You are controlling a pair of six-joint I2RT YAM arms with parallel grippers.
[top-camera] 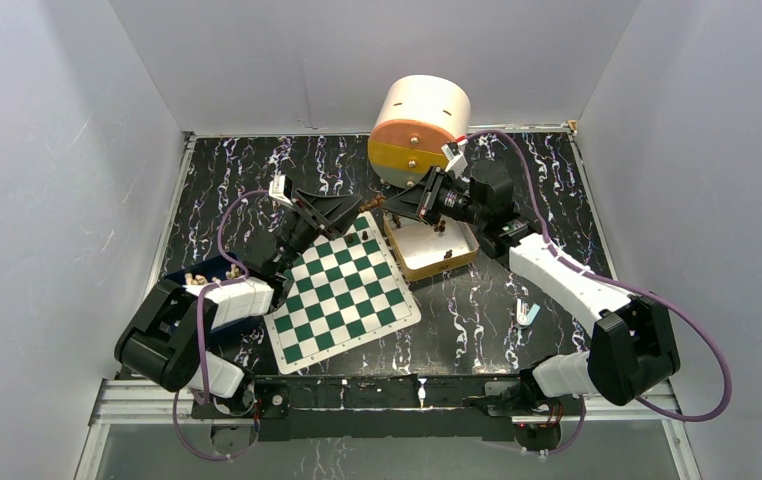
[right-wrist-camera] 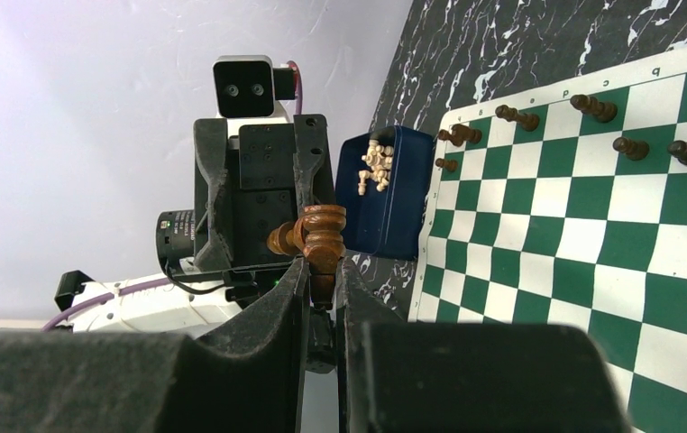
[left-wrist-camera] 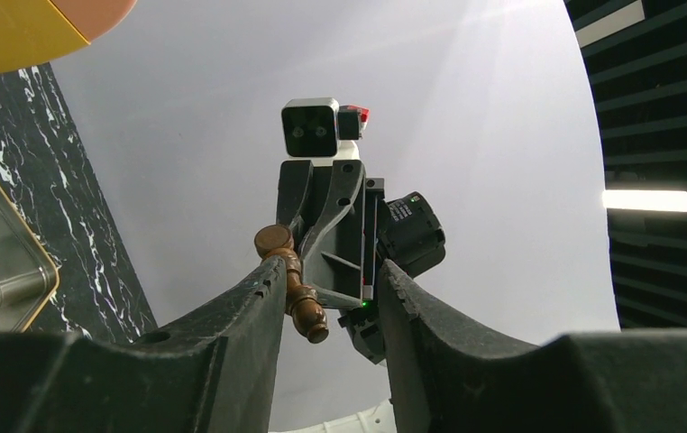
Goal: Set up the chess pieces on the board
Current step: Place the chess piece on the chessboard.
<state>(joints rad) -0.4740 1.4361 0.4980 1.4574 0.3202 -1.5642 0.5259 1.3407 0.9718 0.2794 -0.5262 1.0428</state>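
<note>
Both grippers meet in the air above the far corner of the green-and-white board (top-camera: 342, 300). My right gripper (right-wrist-camera: 324, 263) is shut on a brown chess piece (right-wrist-camera: 319, 236), whose top sticks out past the fingertips. My left gripper (left-wrist-camera: 331, 267) stands around that same piece (left-wrist-camera: 293, 281). The piece lies against one finger, and a gap shows between it and the other finger. Several dark chess pieces (right-wrist-camera: 592, 106) stand along the board's far rows (right-wrist-camera: 583, 244).
A tan tray (top-camera: 432, 250) with a few pieces sits right of the board. A large peach-and-yellow cylinder (top-camera: 417, 125) lies behind it. A blue box (right-wrist-camera: 385, 194) of light pieces stands left of the board. A small pale blue item (top-camera: 527, 313) lies on the right.
</note>
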